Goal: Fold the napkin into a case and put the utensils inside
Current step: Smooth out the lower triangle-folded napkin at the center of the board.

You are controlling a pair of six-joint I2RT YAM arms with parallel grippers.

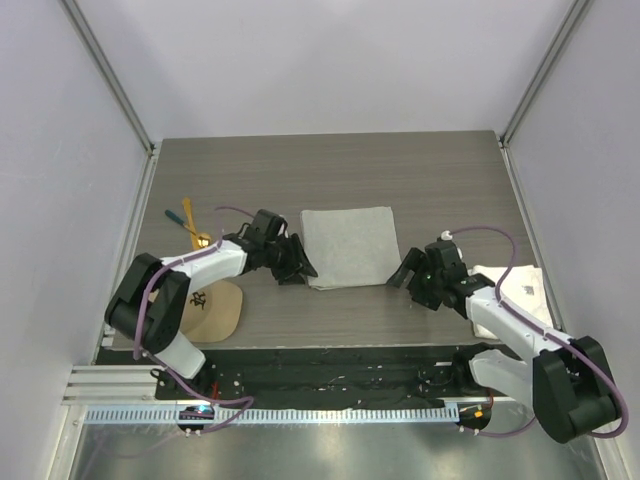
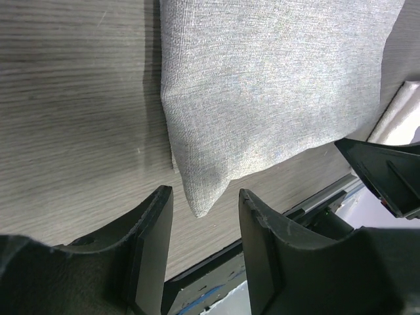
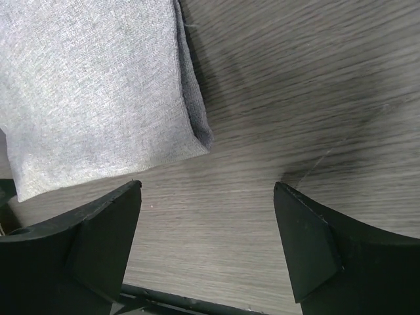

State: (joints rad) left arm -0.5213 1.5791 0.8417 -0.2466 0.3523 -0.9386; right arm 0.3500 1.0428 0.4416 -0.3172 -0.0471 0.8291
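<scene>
While the utensils [image 1: 190, 222] lie at the far left of the table [image 1: 330, 170], with a tan cap [image 1: 215, 308] nearer the bases, the left gripper [image 1: 299, 268] stands released, its jaws parted on either side of the near left corner of the napkin [image 1: 349, 247], not touching it. That cloth, folded double, lies flat at mid-table. Beside its near right corner the right gripper [image 1: 402, 275] gapes wide and empty; a white towel [image 1: 515, 285] lies rightmost.

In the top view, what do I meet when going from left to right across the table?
utensils → left gripper → napkin → right gripper → white towel
</scene>
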